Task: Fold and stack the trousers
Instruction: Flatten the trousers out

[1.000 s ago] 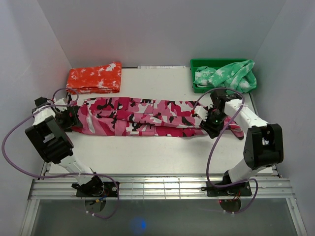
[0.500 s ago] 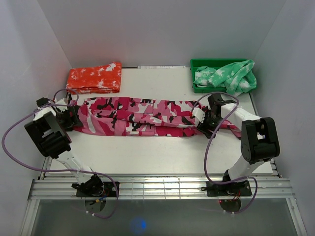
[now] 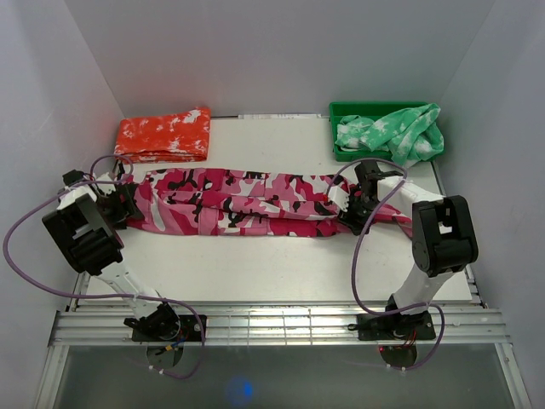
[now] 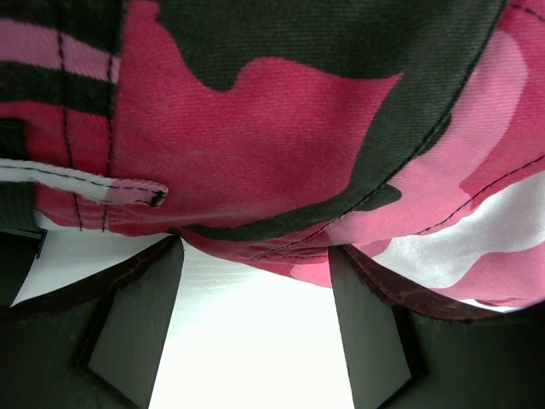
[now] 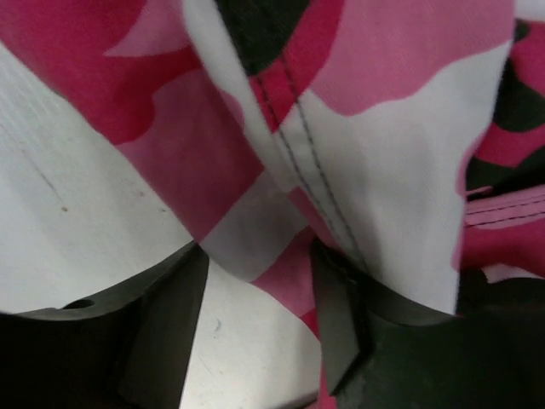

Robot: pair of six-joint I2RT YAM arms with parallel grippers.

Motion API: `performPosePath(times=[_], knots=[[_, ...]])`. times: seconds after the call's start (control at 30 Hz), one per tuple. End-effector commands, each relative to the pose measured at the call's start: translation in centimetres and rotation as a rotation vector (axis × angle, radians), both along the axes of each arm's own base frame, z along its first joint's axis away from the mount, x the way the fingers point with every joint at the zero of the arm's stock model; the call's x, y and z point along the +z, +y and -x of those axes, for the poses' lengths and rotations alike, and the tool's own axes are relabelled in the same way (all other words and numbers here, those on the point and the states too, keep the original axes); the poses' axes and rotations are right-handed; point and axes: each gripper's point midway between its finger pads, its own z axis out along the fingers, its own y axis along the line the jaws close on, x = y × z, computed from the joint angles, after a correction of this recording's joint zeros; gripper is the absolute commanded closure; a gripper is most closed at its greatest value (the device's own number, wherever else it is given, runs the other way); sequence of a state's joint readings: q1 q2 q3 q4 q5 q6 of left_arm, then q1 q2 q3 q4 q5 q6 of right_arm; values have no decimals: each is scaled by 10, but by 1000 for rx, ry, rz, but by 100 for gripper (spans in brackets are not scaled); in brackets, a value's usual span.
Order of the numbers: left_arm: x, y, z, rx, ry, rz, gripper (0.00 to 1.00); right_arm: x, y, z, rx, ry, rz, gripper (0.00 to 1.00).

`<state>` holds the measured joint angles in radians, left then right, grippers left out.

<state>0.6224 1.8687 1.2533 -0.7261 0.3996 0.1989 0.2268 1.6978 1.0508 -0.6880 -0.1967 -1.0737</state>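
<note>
Currently, item one: left gripper (image 4: 255, 260), jaws standing apart, with bare table showing between its fingers (image 4: 136, 328); it is clamping nothing. It is sitting low at the left end of the trousers (image 3: 247, 203), with the cloth edge lying across its fingertips. A small strap that looks like a belt loop (image 4: 111, 183) is suggesting that this is the waist end. Judged purpose: it is lining up to pinch that edge so the end can be lifted.

Item two: right gripper (image 5: 255, 256), likewise spread and not squeezing. A ridge of seamed cloth is running between its fingers (image 5: 162, 324), with the table (image 3: 255, 264) visible beside it. In the top view it is sitting on the leg part, a little inward of the far right end, which is trailing on under the arm. Judged purpose: it is straddling a fold so that a closing pinch takes both layers.

Item three: trousers, lying stretched crosswise over the middle of the table, long and narrow, apparently doubled leg on leg. Lying between both arms, they are inviting a fold end over end; that fold is not yet made.

Item four: orange-red garment (image 3: 163, 134), folded, resting at the back left near the waist end, a likely stacking place.

Item five: green garment (image 3: 392, 132), bunched in a green tray (image 3: 341, 109) at the back right, apart from the work.
</note>
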Motion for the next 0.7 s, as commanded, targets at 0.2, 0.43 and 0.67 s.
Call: performPosePath(times=[0.2,0.43,0.67], knots=[[-20,13,20,94,123,-59,34,-18,-4,-11,33,-9,48,86],[-21,17,62,39,230,-178,64,-1,-16,5,61,9,65,92],[35,17,70,-76,143,-269,100,34,-28,18,50,6,57,92]])
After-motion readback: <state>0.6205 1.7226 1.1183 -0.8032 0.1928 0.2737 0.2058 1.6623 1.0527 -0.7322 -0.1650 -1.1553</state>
